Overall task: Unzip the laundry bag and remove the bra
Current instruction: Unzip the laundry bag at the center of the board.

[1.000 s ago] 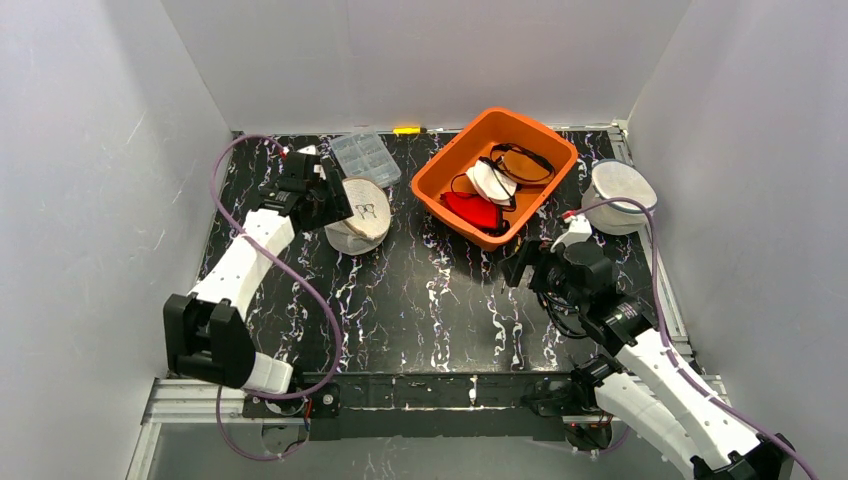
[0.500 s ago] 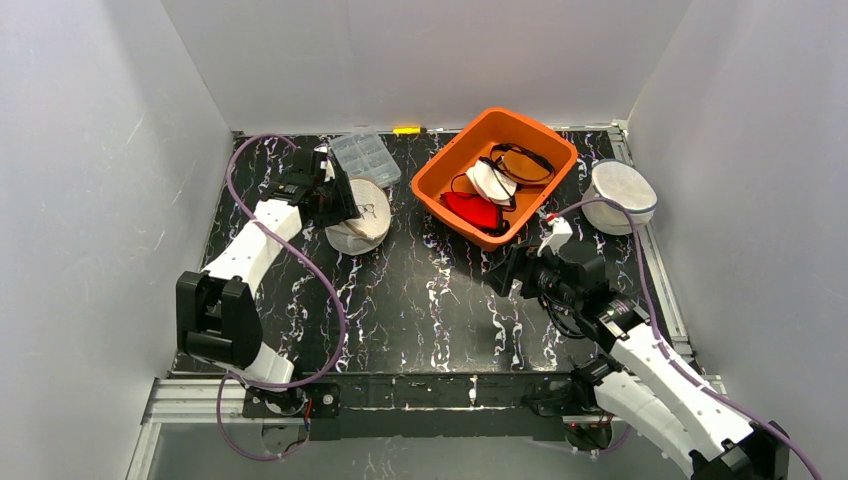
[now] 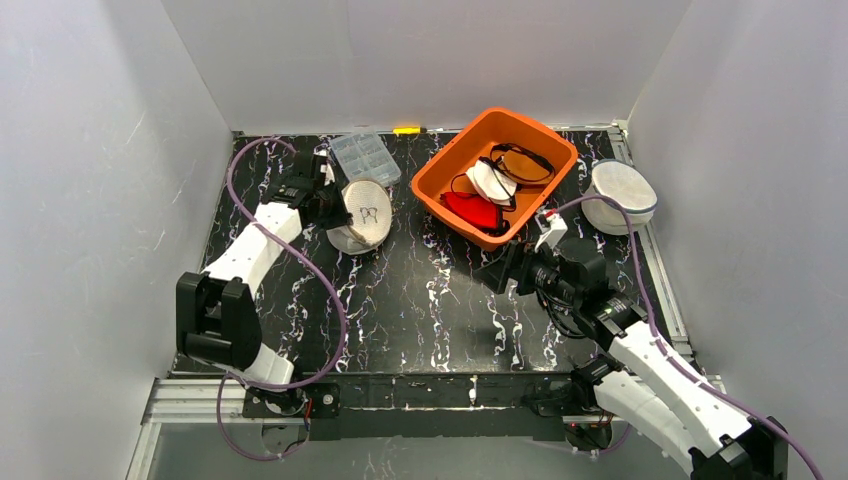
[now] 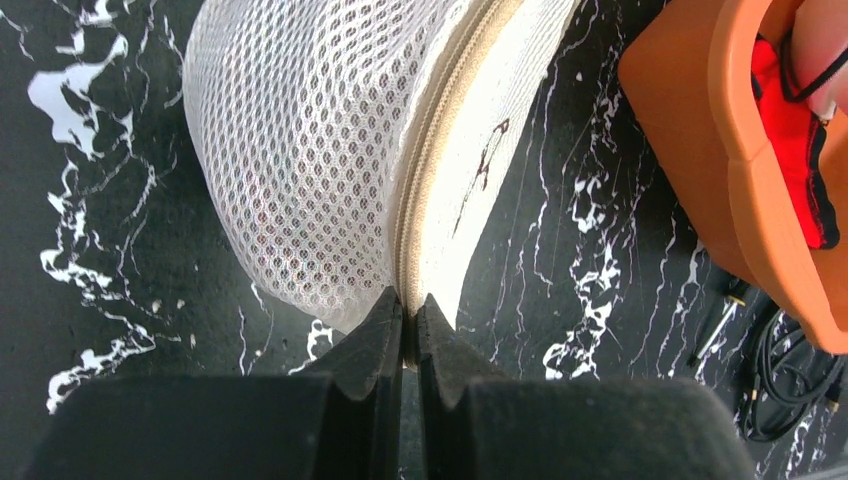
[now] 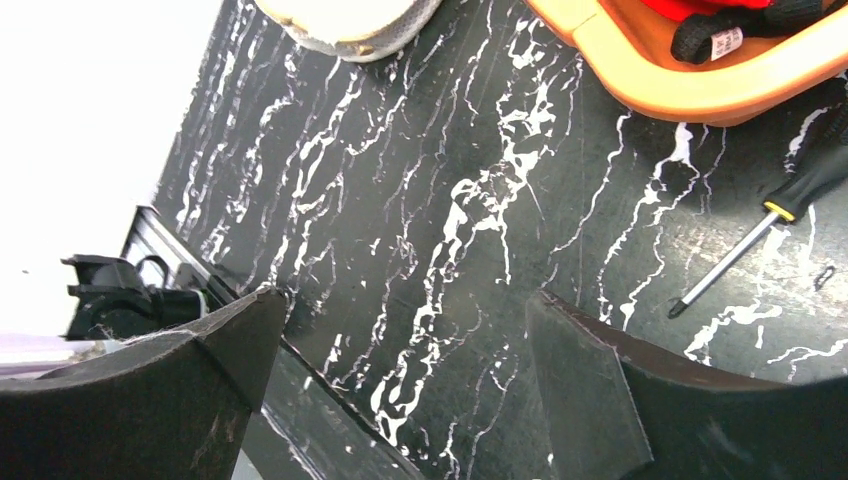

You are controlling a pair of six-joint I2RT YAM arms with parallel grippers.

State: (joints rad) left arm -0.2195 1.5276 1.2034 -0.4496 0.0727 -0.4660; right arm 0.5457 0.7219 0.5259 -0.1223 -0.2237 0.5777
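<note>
The white mesh laundry bag (image 3: 362, 212) stands tipped on its edge at the back left of the table. My left gripper (image 3: 325, 205) is at its left side. In the left wrist view this gripper (image 4: 410, 318) is shut on the bag's beige zipper band (image 4: 432, 170), at the lower rim of the bag (image 4: 300, 150). The bra does not show; only a dark mark lies on the bag's flat face (image 4: 485, 165). My right gripper (image 3: 495, 272) hovers over the middle of the table, open and empty (image 5: 405, 300).
An orange bin (image 3: 452, 150) with red, white and black garments sits at the back centre, close to the bag's right (image 4: 690, 150). A second round mesh bag (image 3: 620, 195) lies at the right edge. A clear plastic box (image 3: 365, 157) sits behind the bag. A screwdriver (image 5: 745, 245) lies near the bin.
My left gripper has closed on the bag's zipper band, and the bag has tipped up further. The right arm has moved a little to the left, still open.
</note>
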